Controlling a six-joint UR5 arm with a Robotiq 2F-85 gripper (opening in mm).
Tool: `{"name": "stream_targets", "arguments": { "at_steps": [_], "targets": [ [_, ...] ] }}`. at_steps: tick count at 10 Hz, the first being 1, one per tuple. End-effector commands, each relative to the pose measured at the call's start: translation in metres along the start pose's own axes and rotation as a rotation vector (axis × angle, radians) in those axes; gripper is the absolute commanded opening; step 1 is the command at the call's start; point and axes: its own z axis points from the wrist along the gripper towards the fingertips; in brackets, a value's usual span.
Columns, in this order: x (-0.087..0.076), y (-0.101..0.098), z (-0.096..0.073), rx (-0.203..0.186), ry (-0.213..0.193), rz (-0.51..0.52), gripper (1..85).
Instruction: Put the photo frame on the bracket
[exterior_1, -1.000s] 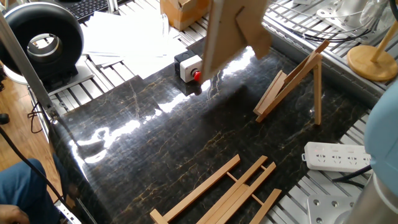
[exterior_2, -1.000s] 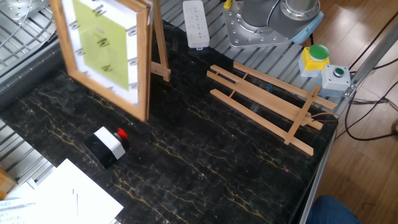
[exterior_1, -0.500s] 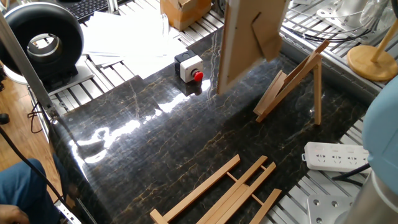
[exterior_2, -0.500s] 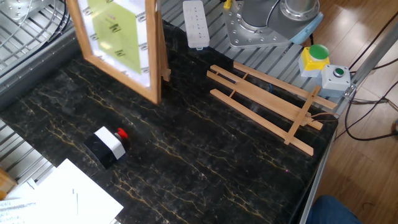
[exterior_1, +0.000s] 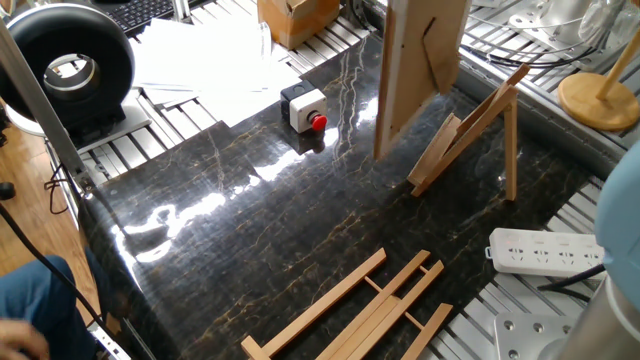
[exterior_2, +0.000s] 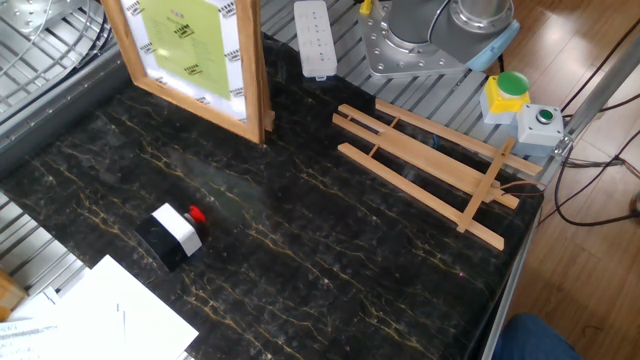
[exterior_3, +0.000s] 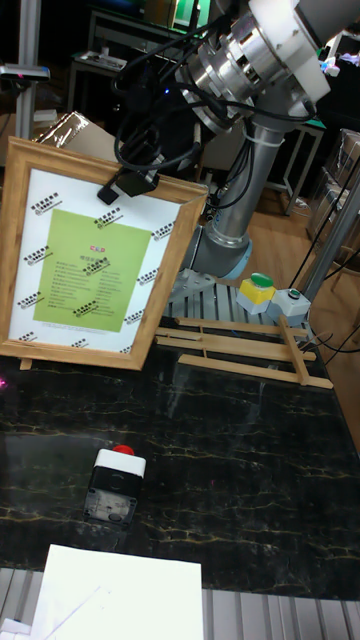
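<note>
The photo frame (exterior_3: 95, 265), light wood with a yellow picture and white mat, hangs tilted above the black marble table. My gripper (exterior_3: 127, 186) is shut on its top edge; the other two views cut the gripper off. In one fixed view the frame's tan back (exterior_1: 420, 70) with its prop flap stands just left of the bracket (exterior_1: 470, 135), a small A-shaped easel at the table's far right. The frame's lower corner is close to the bracket's front rails; I cannot tell whether they touch. In the other fixed view the frame (exterior_2: 195, 60) covers the bracket.
A flat easel of long slats (exterior_1: 350, 305) lies at the table's near edge. A box with a red button (exterior_1: 303, 108) sits left of the frame. White papers (exterior_1: 200, 60) and a power strip (exterior_1: 540, 250) lie off the marble, and a black round device (exterior_1: 65, 70) stands at far left.
The frame has moved right toward the bracket in the gripper's hold and turned more edge-on in one fixed view. In the other fixed view it now covers the bracket.
</note>
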Motion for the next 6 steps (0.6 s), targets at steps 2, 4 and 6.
{"name": "stream_targets", "arguments": {
  "at_steps": [2,4,6],
  "targets": [
    [-0.002,-0.007,-0.001,0.023,-0.005,-0.042,1.0],
    [-0.009,-0.013,-0.001,0.039,-0.03,-0.005,1.0],
    [-0.011,-0.03,-0.002,0.104,-0.037,-0.003,1.0]
  ]
}}
